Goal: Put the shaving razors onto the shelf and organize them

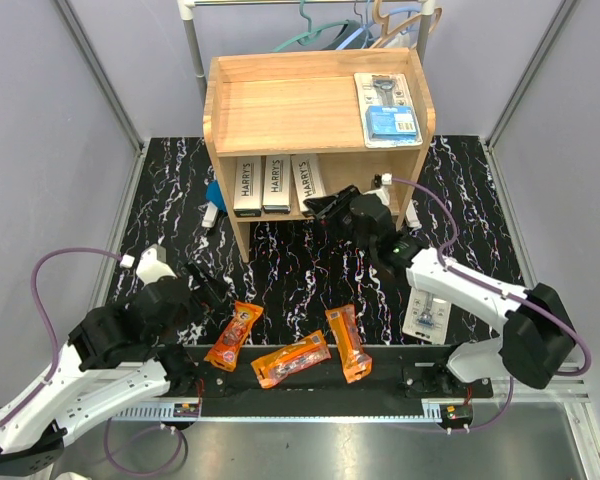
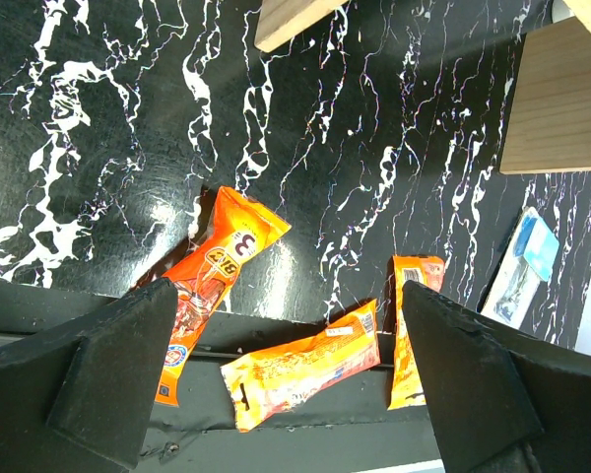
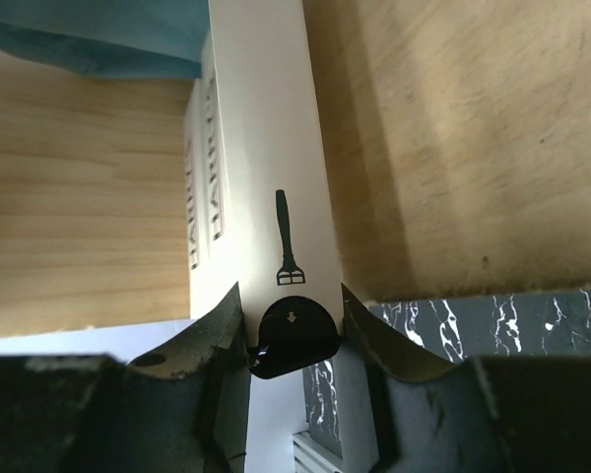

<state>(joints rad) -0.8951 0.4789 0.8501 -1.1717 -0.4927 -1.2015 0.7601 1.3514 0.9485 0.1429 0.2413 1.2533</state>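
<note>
The wooden shelf stands at the back. One blister pack lies on its top tier at the right. Three white-and-black Harry's boxes stand on the lower tier. My right gripper is shut on the rightmost box, at its near end on that tier; another box sits beside it. Three orange packets lie near the table's front edge. My left gripper is open and empty above them. The second blister pack lies by the right arm.
A metal clothes rail with hangers stands behind the shelf. A blue object and a small white item lie at the shelf's left foot. A black rail strip runs along the near edge, under the packets' ends.
</note>
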